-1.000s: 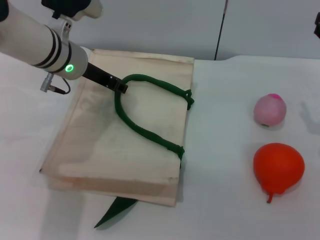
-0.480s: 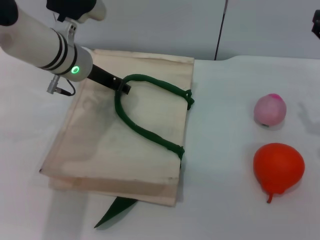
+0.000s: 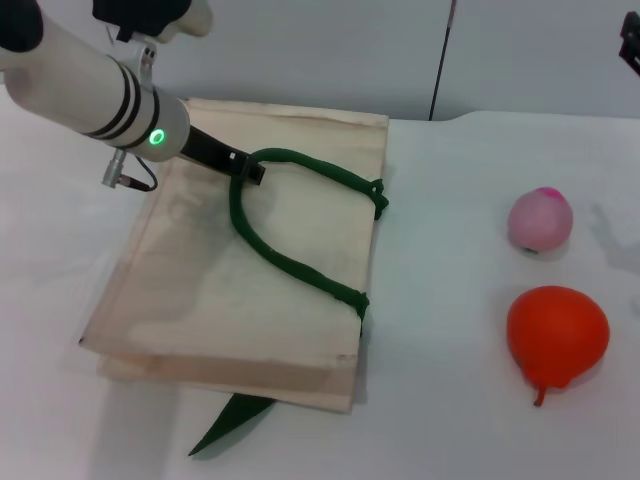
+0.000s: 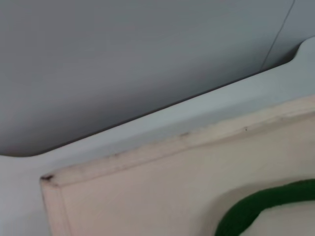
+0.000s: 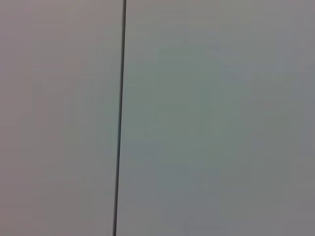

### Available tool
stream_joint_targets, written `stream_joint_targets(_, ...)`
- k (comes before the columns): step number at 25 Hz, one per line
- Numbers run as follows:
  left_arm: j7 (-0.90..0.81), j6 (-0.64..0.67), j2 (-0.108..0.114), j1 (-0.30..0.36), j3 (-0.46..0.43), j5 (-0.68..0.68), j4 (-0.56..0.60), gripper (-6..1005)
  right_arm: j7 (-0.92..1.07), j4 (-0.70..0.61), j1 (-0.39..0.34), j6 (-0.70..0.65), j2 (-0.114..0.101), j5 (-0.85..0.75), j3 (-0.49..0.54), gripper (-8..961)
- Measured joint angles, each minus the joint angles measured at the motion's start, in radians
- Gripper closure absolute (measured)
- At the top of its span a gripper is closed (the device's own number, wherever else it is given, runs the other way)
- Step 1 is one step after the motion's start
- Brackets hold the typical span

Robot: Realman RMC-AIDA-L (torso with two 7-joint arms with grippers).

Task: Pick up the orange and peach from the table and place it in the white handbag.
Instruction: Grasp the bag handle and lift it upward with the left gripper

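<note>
The white handbag [image 3: 200,290] lies flat on the table [image 3: 450,400] at the left, its dark green handle [image 3: 290,265] looped across its top face. My left gripper [image 3: 245,170] is over the bag's far part, part open at the bend of that handle. The left wrist view shows the handbag's far corner [image 4: 172,191] and a piece of the green handle [image 4: 261,206]. The peach [image 3: 540,220], pale pink, rests at the right of the table. Just nearer to me lies the orange [image 3: 556,335]. Only a dark sliver of my right gripper [image 3: 632,45] shows at the upper right edge, far above both fruits.
A second green handle [image 3: 230,420] sticks out from under the bag's near edge. A grey wall with a dark vertical seam [image 3: 442,60] stands behind the table. Bare tabletop lies between the bag and the fruits.
My left arm has shifted slightly to the right, but the bend of the green handle has not moved with it. The fruits have not moved.
</note>
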Motion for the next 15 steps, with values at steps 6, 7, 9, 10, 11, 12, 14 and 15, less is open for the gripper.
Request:
stream_joint_targets(6, -0.007, 0.019, 0.003, -0.023, 0.000, 0.008, -0.053, 509, 0.000, -0.012, -0.002, 0.000, -0.001, -0.001, -0.010, 286)
stream_joint_targets(7, -0.007, 0.022, 0.003, -0.024, 0.000, 0.010, -0.056, 509, 0.000, -0.014, -0.002, 0.000, -0.001, -0.001, -0.010, 286)
stream_joint_targets(9, -0.007, 0.024, 0.004, -0.025, 0.000, 0.010, -0.057, 522, -0.001, -0.017, -0.003, 0.000, -0.001, -0.002, -0.012, 286)
stream_joint_targets(10, -0.008, 0.024, 0.004, -0.025, 0.000, 0.011, -0.057, 535, -0.001, -0.017, -0.003, 0.000, -0.001, -0.002, -0.012, 286)
stream_joint_targets(11, -0.008, 0.024, 0.005, -0.025, 0.000, 0.011, -0.057, 547, -0.001, -0.018, -0.003, 0.000, -0.001, -0.002, -0.013, 286)
stream_joint_targets(12, -0.009, 0.024, 0.005, -0.025, 0.000, 0.011, -0.057, 560, -0.001, -0.018, -0.003, 0.000, -0.001, -0.002, -0.013, 285)
stream_joint_targets(14, -0.010, 0.024, 0.005, -0.025, 0.000, 0.011, -0.057, 586, -0.001, -0.018, -0.003, 0.000, -0.001, -0.002, -0.013, 285)
stream_joint_targets(15, -0.010, 0.027, 0.006, -0.025, 0.000, 0.011, -0.058, 599, -0.001, -0.018, -0.003, 0.000, -0.001, -0.002, -0.013, 285)
